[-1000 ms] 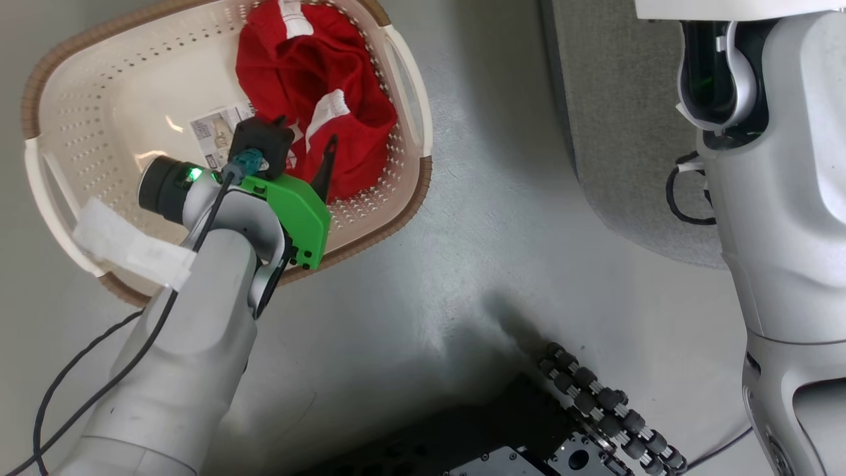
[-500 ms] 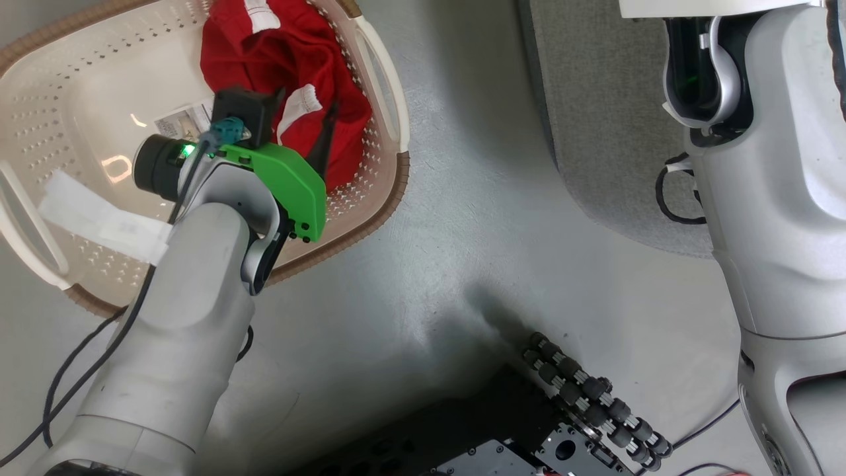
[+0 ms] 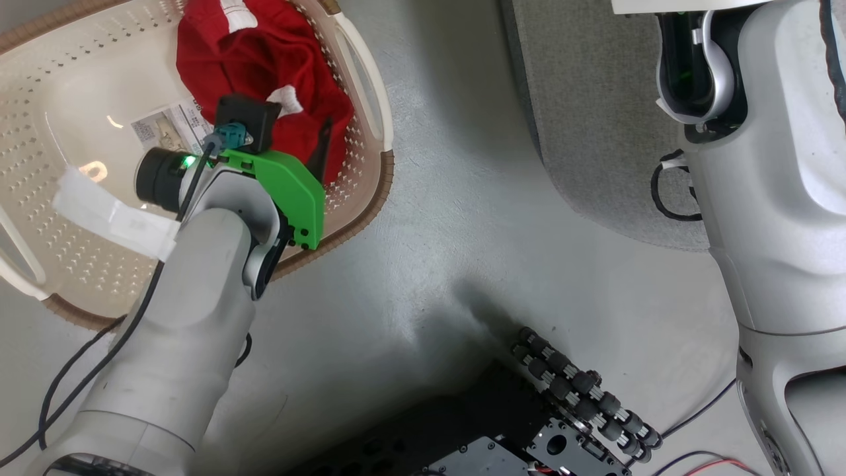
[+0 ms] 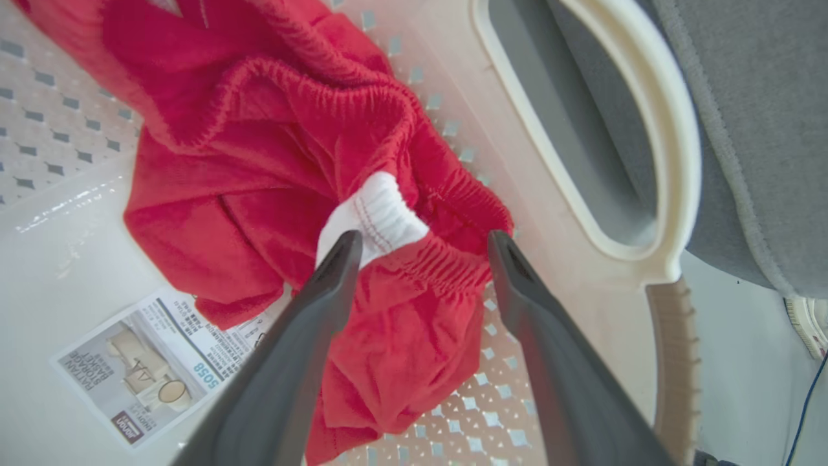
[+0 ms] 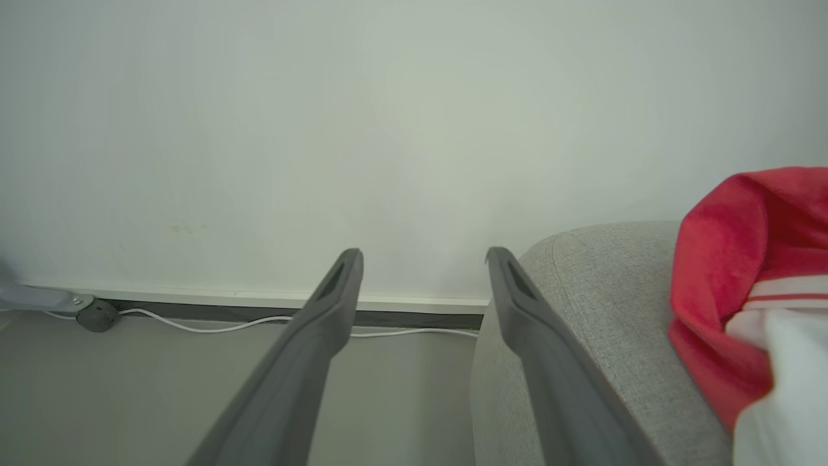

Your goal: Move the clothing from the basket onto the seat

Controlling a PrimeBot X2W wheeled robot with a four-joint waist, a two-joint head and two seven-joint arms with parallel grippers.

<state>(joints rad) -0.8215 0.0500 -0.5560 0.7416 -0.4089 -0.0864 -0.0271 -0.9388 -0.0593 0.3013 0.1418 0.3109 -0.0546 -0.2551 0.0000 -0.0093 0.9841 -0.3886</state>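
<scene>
The red clothing (image 3: 264, 59) lies bunched at the far right of the cream basket (image 3: 367, 201). In the left wrist view my left gripper (image 4: 424, 249) is open just above the clothing (image 4: 272, 168), its fingers on either side of a gathered waistband with a white patch. One dark left finger (image 3: 322, 153) shows over the cloth in the head view. My right gripper (image 5: 424, 259) is open and holds nothing, facing a wall beside the grey seat (image 5: 582, 310). A red and white garment (image 5: 737, 259) lies on that seat. The seat (image 3: 581, 99) stands right of the basket.
The basket's white handle (image 4: 673, 162) and wall are close on the right of my left fingers. A label sticker (image 4: 149, 369) lies on the basket floor. My black wheeled base (image 3: 568, 403) is at the bottom. Grey floor lies between basket and seat. A white cable (image 5: 226, 323) runs along the wall.
The head camera has moved, so the whole picture has slid left. My left gripper has edged further over the red clothing, toward the basket's right wall. It stays open.
</scene>
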